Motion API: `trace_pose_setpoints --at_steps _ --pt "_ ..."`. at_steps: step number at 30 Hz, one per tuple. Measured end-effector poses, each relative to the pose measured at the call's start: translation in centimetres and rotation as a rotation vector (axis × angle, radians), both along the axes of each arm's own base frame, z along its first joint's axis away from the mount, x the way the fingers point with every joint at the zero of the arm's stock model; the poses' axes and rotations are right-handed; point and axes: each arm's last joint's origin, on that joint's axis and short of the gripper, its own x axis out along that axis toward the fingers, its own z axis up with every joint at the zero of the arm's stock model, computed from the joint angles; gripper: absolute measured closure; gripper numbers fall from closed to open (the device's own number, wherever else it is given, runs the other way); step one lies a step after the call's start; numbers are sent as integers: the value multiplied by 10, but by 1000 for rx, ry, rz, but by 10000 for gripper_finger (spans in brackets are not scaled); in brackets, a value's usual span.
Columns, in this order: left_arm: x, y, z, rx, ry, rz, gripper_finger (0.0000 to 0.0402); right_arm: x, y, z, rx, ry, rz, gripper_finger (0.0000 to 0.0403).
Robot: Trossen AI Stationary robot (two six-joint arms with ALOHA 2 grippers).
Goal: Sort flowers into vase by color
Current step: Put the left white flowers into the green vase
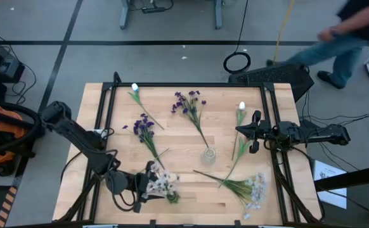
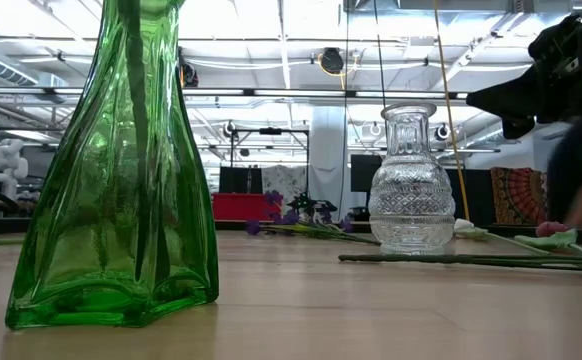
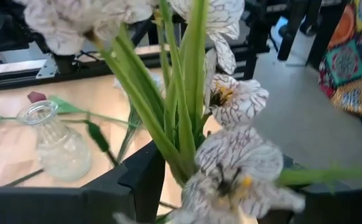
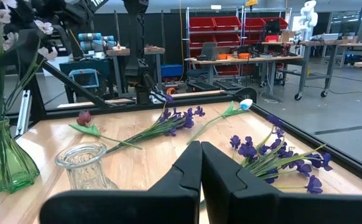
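A bunch of white flowers (image 3: 231, 99) stands with its green stems (image 3: 181, 124) in the green vase (image 2: 111, 170) at the table's near edge, left of the middle (image 1: 170, 197). My left gripper (image 1: 150, 183) is open around the bunch, level with the blooms, with one finger (image 3: 137, 180) beside the stems. A clear glass vase (image 1: 208, 154) stands at mid-table. Purple flowers (image 1: 143, 130), (image 1: 189, 104), white buds (image 1: 134, 88), (image 1: 241, 107), a white spray (image 1: 253, 189) and a dark red flower (image 4: 84, 117) lie flat. My right gripper (image 1: 255, 131) waits shut at the right. My left gripper has the stems of the white bunch running close by one finger (image 3: 145, 171), and the blooms fill the gap between the fingers. I cannot tell whether a finger touches them. The bunch stands upright in the green vase.
A black frame (image 1: 184, 84) runs around the table's far and side edges. A person (image 1: 349, 38) walks on the floor beyond the far right corner. Flower stems lie between the clear vase and the near edge.
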Motion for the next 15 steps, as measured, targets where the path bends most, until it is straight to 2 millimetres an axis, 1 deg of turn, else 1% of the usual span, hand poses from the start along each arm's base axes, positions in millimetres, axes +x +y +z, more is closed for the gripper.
trace_pose_setpoints --at_steps 7,15 --pt "-15 11 16 40 47 -8 201 0 0 0 0 0 0 403" --pt "-40 22 31 64 73 -46 201 0 0 0 0 0 0 403"
